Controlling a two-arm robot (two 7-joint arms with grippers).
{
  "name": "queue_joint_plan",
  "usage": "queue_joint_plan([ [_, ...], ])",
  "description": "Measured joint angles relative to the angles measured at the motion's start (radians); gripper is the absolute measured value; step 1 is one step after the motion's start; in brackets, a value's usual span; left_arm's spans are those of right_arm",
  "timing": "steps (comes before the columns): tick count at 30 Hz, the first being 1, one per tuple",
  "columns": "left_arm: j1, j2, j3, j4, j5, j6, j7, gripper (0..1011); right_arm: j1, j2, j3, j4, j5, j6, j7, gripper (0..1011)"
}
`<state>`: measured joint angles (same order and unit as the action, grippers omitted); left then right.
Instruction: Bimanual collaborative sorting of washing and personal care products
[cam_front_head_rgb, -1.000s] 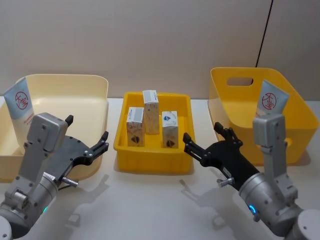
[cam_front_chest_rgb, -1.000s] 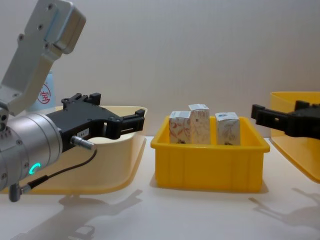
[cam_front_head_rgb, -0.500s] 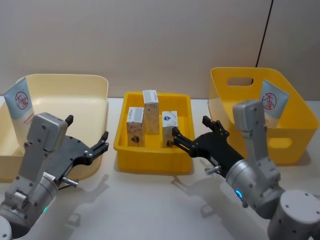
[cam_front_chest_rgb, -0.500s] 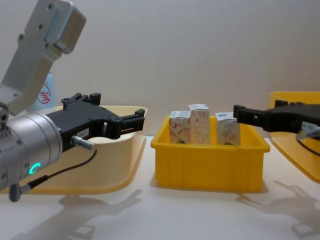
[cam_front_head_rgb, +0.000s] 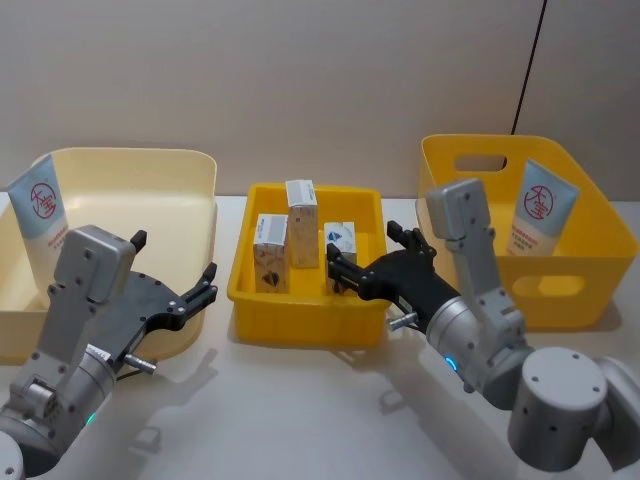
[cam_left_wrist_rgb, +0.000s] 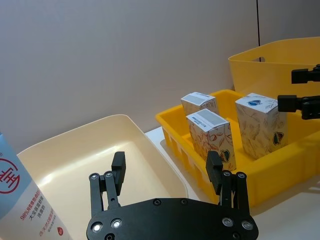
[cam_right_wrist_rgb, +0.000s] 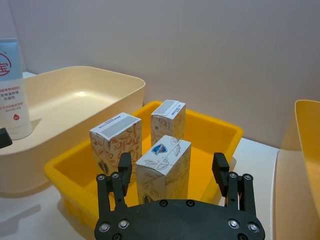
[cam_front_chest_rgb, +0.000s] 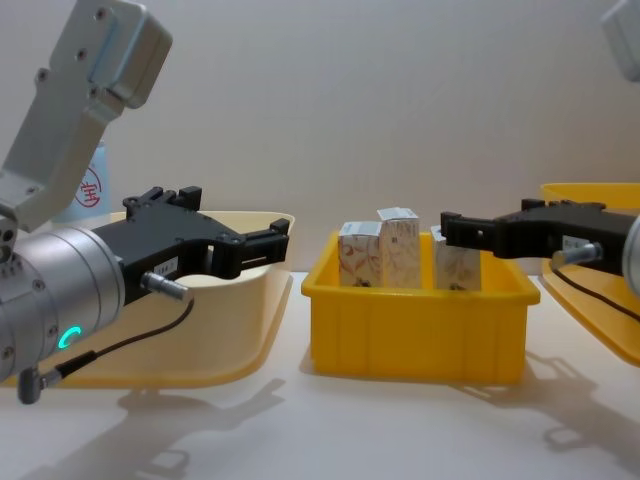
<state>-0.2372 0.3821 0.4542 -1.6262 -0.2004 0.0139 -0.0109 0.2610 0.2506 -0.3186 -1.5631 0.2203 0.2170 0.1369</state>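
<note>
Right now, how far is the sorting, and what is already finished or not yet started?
Done, it seems: one tube stands in the cream tray, another tube in the right yellow bin. In hand: nothing gripped; the open right pincer reaches at the rightmost carton in the centre bin. To do: that carton and two other cartons beside it; the left pincer hovers open by the cream tray.
</note>
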Motion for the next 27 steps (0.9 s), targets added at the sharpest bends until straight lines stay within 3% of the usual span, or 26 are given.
queue_joint_plan([
  [27,0.0,0.0,0.0,0.0,0.0,0.0,0.0,1003,0.093,-0.074,-0.012,0.125,-0.021,0.046,0.007,1001],
])
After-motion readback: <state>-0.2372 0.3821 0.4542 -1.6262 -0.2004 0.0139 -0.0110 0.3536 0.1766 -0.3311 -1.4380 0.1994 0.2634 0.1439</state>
